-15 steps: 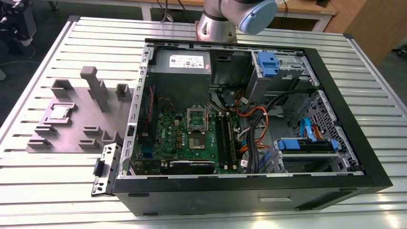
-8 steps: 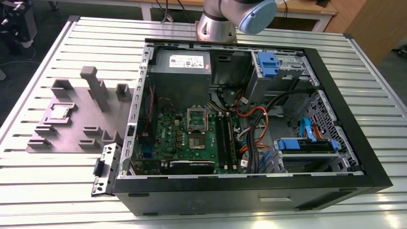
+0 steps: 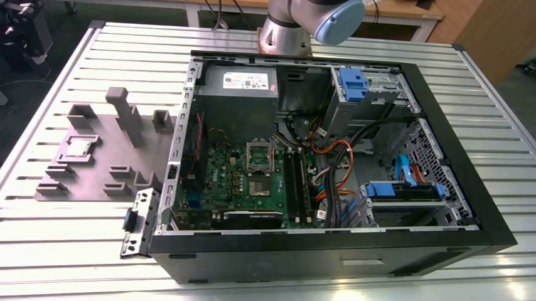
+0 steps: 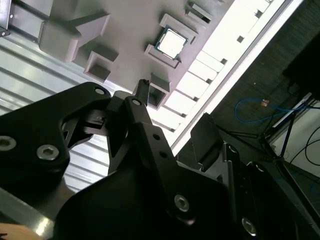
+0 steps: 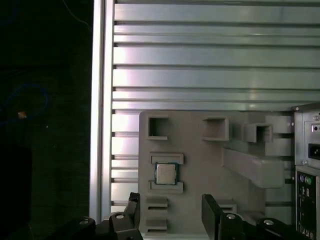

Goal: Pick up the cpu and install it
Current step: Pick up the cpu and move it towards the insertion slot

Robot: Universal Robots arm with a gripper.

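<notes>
The cpu [image 3: 80, 147] is a small silvery square chip lying flat in a recess of the grey fixture plate [image 3: 92, 182], on the exterior view's left beside the open computer case [image 3: 335, 251]. In the first wrist view the cpu [image 5: 166, 173] lies below my gripper [image 5: 172, 207], whose two black fingers [image 5: 212, 210] stand apart with nothing between them, well above the plate [image 5: 200, 150]. In the second wrist view the cpu [image 4: 170, 42] sits far beyond one black fingertip [image 4: 143, 85]. The motherboard's socket [image 3: 255, 182] shows inside the case.
The grey plate carries several raised blocks, one tall post [image 3: 125, 116] among them. The case holds a power supply [image 3: 238, 84], orange and black cables [image 3: 331, 163] and blue-tabbed drive bays [image 3: 402, 191]. Everything rests on a slatted metal table [image 3: 67, 251], whose edge [image 5: 97, 100] borders dark floor.
</notes>
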